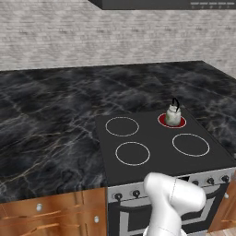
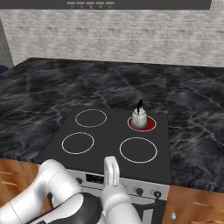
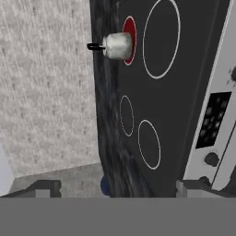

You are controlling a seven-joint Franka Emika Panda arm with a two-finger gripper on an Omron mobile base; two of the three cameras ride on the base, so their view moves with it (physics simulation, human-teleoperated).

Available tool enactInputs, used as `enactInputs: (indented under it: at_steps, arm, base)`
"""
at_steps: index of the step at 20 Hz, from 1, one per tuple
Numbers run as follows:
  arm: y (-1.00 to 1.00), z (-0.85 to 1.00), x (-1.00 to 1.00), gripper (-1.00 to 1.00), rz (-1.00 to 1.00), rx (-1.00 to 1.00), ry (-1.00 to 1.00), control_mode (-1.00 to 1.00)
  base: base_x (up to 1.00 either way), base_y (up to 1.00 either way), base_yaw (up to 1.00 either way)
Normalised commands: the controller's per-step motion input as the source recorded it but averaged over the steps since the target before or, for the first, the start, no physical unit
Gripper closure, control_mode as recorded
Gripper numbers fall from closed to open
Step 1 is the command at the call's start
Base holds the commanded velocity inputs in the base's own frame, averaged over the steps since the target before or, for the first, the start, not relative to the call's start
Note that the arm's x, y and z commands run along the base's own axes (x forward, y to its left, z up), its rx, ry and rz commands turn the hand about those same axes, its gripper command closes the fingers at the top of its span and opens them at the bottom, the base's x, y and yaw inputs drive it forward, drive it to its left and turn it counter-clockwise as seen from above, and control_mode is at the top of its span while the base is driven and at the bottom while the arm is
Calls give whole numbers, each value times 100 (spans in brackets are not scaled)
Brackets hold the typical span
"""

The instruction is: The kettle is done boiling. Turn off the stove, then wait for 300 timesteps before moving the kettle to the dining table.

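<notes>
This is a home kitchen. A black glass stove [image 1: 161, 147] with four burner rings and front knobs is set into a dark marble counter [image 1: 50, 124] over wooden cabinets [image 1: 50, 214]. A kettle [image 1: 173, 115] sits on one glowing red burner, with a brick wall [image 1: 92, 37] and range hood [image 1: 166, 4] behind.

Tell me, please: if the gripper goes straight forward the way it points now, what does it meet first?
Probably the dark marble counter behind the stove, or the brick wall behind it. The open gripper looks across the cooktop's back edge. The kettle sits off to the side, likely out of line. Depth is unclear.
</notes>
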Motion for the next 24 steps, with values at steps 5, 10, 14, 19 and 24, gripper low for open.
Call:
enactInputs:
  at_steps: [5, 10, 14, 19, 24]
  arm:
    - [-8, -19, -7, -100, -3, 10, 0, -100]
    - [-12, -21, -5, -100, -2, 12, 0, -100]
    - [-23, -18, 0, -100, 0, 12, 0, -100]
    - [-21, -18, 0, -100, 0, 13, 0, -100]
    - [-7, -29, 0, -100, 0, 14, 1, -100]
  base:
    - [0, 0, 0]
    - [0, 0, 0]
    - [0, 0, 0]
    - [0, 0, 0]
    - [0, 0, 0]
